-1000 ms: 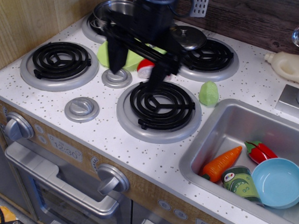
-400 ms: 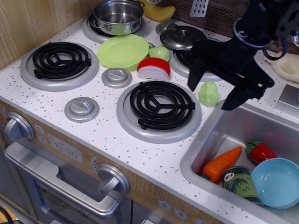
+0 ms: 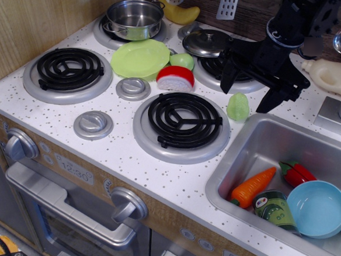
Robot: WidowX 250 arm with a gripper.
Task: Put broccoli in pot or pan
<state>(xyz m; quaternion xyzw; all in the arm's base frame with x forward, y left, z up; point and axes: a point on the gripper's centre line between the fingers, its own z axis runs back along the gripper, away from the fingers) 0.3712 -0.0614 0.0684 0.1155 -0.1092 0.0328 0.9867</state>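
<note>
The pale-green lumpy broccoli point(image 3: 238, 106) lies on the speckled counter between the front right burner and the sink. The shiny steel pot point(image 3: 134, 19) stands on the back left burner, empty as far as I can see. My black gripper point(image 3: 248, 93) hangs over the back right burner, just behind and above the broccoli, with its two fingers spread wide on either side. It is open and holds nothing.
A lime-green plate point(image 3: 140, 58), a smooth green piece point(image 3: 182, 60) and a red-and-white piece point(image 3: 176, 78) lie mid-stove. A steel lid point(image 3: 205, 42) rests behind them. The sink point(image 3: 257, 140) holds a carrot, a pepper, a can and a blue bowl point(image 3: 318, 208).
The gripper swung from over the plate at the stove's middle to the right, then lowered slightly and pulled back behind the broccoli. Nothing else moved.
</note>
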